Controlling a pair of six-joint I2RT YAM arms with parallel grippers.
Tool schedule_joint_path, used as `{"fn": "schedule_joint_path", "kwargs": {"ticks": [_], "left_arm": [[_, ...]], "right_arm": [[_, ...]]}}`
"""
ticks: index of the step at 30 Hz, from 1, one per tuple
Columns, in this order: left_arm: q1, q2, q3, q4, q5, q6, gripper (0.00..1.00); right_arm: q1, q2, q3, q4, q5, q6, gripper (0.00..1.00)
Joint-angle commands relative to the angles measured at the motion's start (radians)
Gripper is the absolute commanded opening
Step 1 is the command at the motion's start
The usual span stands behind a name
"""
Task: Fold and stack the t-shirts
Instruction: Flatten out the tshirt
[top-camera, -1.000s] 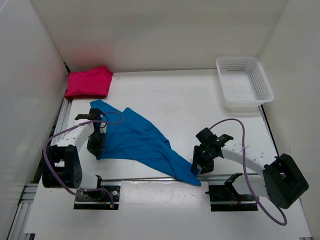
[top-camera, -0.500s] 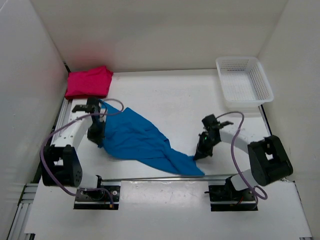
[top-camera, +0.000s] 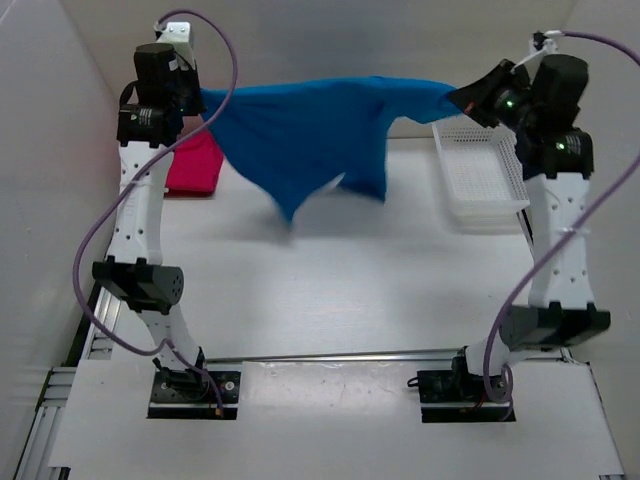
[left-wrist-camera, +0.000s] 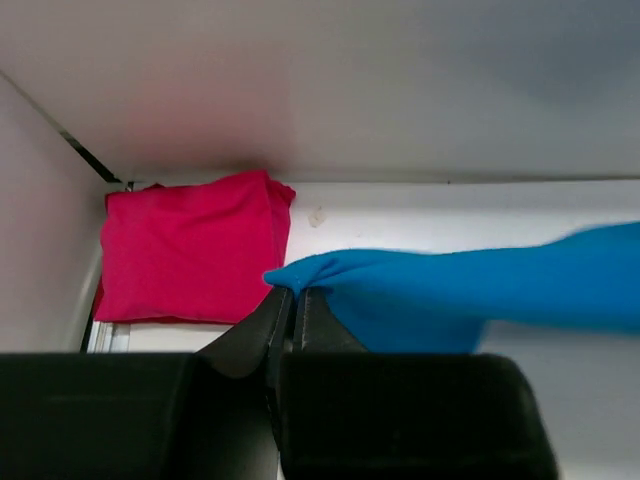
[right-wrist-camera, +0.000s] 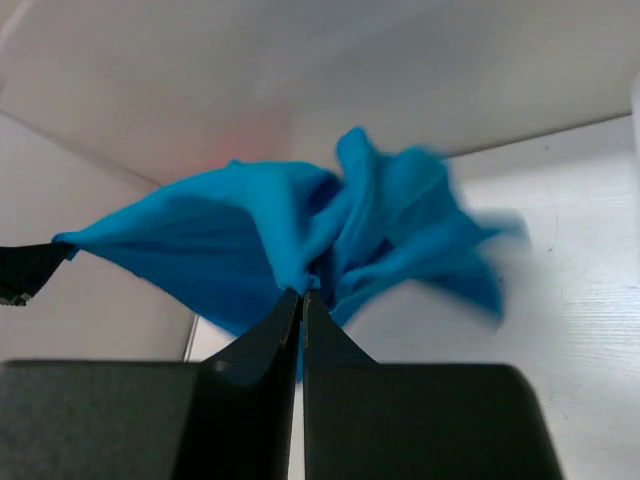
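The blue shirt (top-camera: 310, 135) hangs stretched across the top of the frame, one edge pinched in the left gripper (left-wrist-camera: 290, 295) at upper left, another in the right gripper (right-wrist-camera: 302, 295) at upper right. Its middle sags to a blurred point. The pink shirt (top-camera: 195, 165) lies folded at upper left.

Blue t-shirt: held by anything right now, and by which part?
Yes. The blue t-shirt hangs stretched in midair: left claw pinches one end, right claw the opposite end. Which hem or sleeve is unclear.
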Motion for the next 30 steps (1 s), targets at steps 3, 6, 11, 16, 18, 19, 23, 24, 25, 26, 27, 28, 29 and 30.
{"fn": "schedule_joint_path", "kwargs": {"ticks": [3, 6, 11, 16, 18, 19, 23, 24, 25, 26, 27, 28, 29, 30], "left_arm": [[-0.011, -0.166, -0.181, 0.072, -0.027, 0.000, 0.10], [-0.021, -0.244, -0.397, 0.043, 0.009, 0.000, 0.10], [-0.069, -0.321, -0.836, -0.015, 0.029, 0.000, 0.10], [-0.078, -0.278, -1.117, -0.015, -0.006, 0.000, 0.10], [-0.078, -0.241, -1.187, 0.011, -0.007, 0.000, 0.10], [-0.069, -0.232, -1.212, 0.022, -0.007, 0.000, 0.10], [-0.069, -0.233, -1.246, 0.022, -0.016, 0.000, 0.10], [-0.069, -0.249, -1.246, 0.022, -0.005, 0.000, 0.10], [-0.060, -0.258, -1.259, 0.022, -0.005, 0.000, 0.10], [-0.060, -0.273, -1.273, 0.022, -0.005, 0.000, 0.10], [-0.060, -0.273, -1.273, 0.022, -0.005, 0.000, 0.10], [-0.060, -0.287, -1.285, 0.022, -0.005, 0.000, 0.10], [-0.060, -0.299, -1.299, 0.022, -0.005, 0.000, 0.10], [-0.060, -0.299, -1.309, 0.022, -0.005, 0.000, 0.10]], "right_arm": [[-0.008, -0.168, -0.293, -0.041, -0.062, -0.012, 0.00], [-0.008, -0.286, -0.618, 0.008, -0.063, 0.036, 0.00], [-0.008, -0.389, -1.061, 0.051, -0.053, 0.068, 0.00], [0.010, -0.332, -1.246, 0.061, -0.029, 0.082, 0.00], [0.019, -0.270, -1.269, 0.061, -0.015, 0.067, 0.00], [0.020, -0.251, -1.269, 0.061, -0.024, 0.048, 0.00], [0.042, -0.221, -1.269, 0.009, -0.001, 0.002, 0.22], [0.053, -0.235, -1.284, 0.009, 0.009, 0.002, 0.48], [0.053, -0.249, -1.294, -0.004, 0.020, -0.007, 0.56], [0.081, -0.281, -1.307, -0.016, 0.039, -0.007, 0.62], [0.096, -0.297, -1.308, -0.055, 0.098, -0.007, 0.70], [0.133, -0.327, -1.308, -0.083, 0.138, 0.004, 0.73], [0.151, -0.343, -1.318, -0.109, 0.172, 0.004, 0.75], [0.173, -0.359, -1.318, -0.148, 0.203, 0.013, 0.80]]}}
